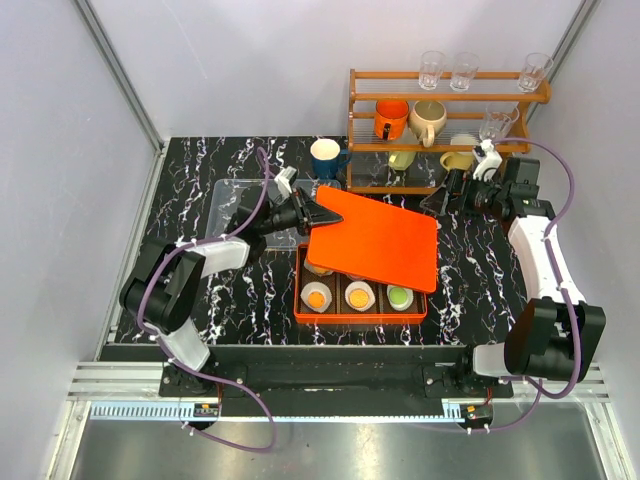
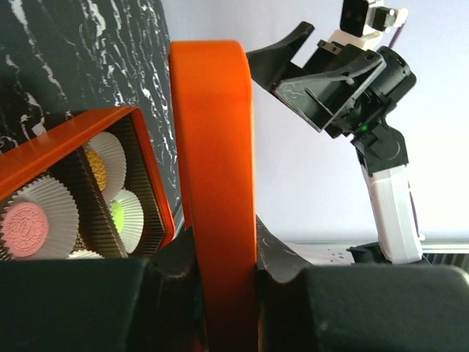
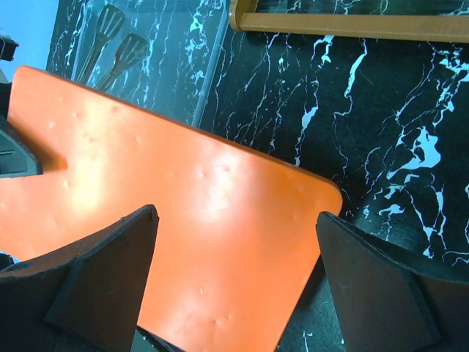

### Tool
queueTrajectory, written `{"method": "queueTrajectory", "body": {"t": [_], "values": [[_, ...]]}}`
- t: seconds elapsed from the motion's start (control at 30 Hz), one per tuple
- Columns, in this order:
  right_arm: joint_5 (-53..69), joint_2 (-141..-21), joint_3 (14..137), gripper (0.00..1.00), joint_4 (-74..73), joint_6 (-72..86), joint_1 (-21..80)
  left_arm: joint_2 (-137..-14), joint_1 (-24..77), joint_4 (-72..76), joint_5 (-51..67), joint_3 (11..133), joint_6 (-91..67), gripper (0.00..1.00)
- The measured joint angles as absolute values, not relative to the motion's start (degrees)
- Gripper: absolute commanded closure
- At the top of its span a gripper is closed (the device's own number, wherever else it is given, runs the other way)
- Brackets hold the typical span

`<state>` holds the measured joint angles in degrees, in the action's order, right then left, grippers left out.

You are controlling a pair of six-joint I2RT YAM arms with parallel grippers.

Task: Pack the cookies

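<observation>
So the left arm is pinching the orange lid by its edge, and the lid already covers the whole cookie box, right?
Not quite. The left gripper does pinch the orange lid by its edge, but the lid covers only the back part of the box. The front row of three cookies is still uncovered, as the top external view shows.

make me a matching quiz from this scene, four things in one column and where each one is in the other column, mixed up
Things
1. orange lid
2. green cookie
3. blue mug
4. three glasses in a row

Places
a. on the top shelf of the wooden rack
b. in the near-right compartment of the orange box
c. clamped in the left gripper
d. standing on the table beside the rack's left end

Pairs: 1-c, 2-b, 3-d, 4-a
</observation>
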<state>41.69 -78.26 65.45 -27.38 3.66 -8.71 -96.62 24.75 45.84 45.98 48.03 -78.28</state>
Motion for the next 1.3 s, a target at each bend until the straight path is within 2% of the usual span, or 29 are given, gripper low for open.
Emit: {"method": "queueTrajectory", "body": {"t": [0.4,0.93,1.3], "values": [[39.72,-78.3,62.85,0.03,-31.22,1.74,-9.1,-97.38,26.24,42.61,40.62,44.23,-76.55,1.0],[36.95,-83.0,59.4,0.08,-36.56,-1.91,-9.17,-88.27,28.12,33.01,34.2,41.06,-71.24,1.0],[37.06,-87.37,59.27,0.09,-37.41,-2.55,-9.17,-87.07,29.52,29.36,32.21,39.7,-69.67,1.0]]}}
